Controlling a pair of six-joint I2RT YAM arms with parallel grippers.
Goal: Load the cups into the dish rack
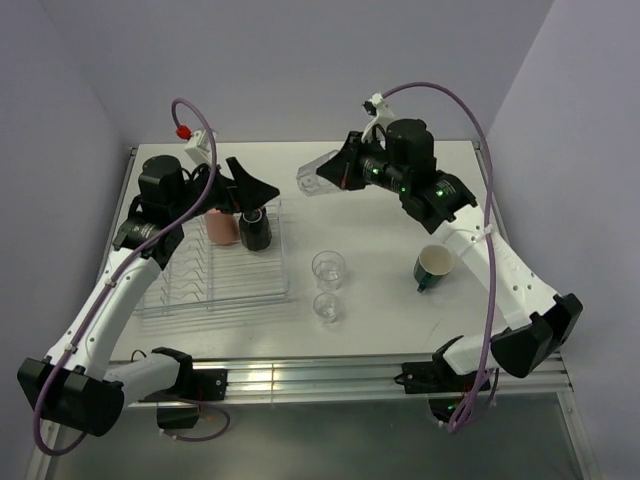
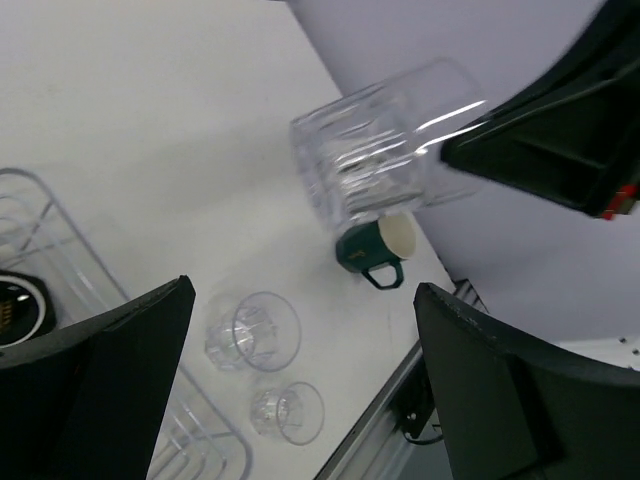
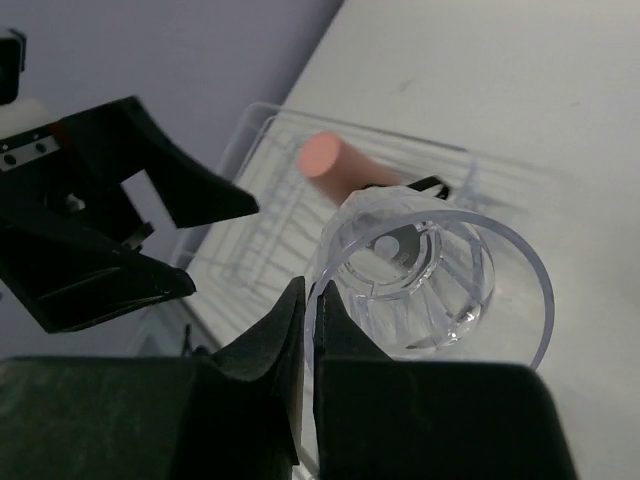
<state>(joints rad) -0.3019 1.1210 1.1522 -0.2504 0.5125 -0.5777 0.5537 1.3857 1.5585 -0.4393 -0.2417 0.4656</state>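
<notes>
My right gripper (image 1: 337, 173) is shut on the rim of a clear tumbler (image 1: 315, 180), held tilted in the air above the table's back middle; in the right wrist view its fingers (image 3: 300, 320) pinch the tumbler (image 3: 430, 280) wall. My left gripper (image 1: 254, 193) hangs open and empty over the dish rack (image 1: 170, 300), just left of the held tumbler (image 2: 380, 150). A salmon cup (image 1: 220, 229) and a black mug (image 1: 256, 231) stand in the rack's far end. Two clear tumblers (image 1: 329, 268) (image 1: 325, 307) stand upright on the table right of the rack. A dark green mug (image 1: 433, 266) stands upright at the right.
The table's metal front rail (image 1: 330, 378) runs along the near edge. Purple walls close in the back and both sides. The right arm's links (image 1: 500, 270) stretch over the table's right side, next to the green mug.
</notes>
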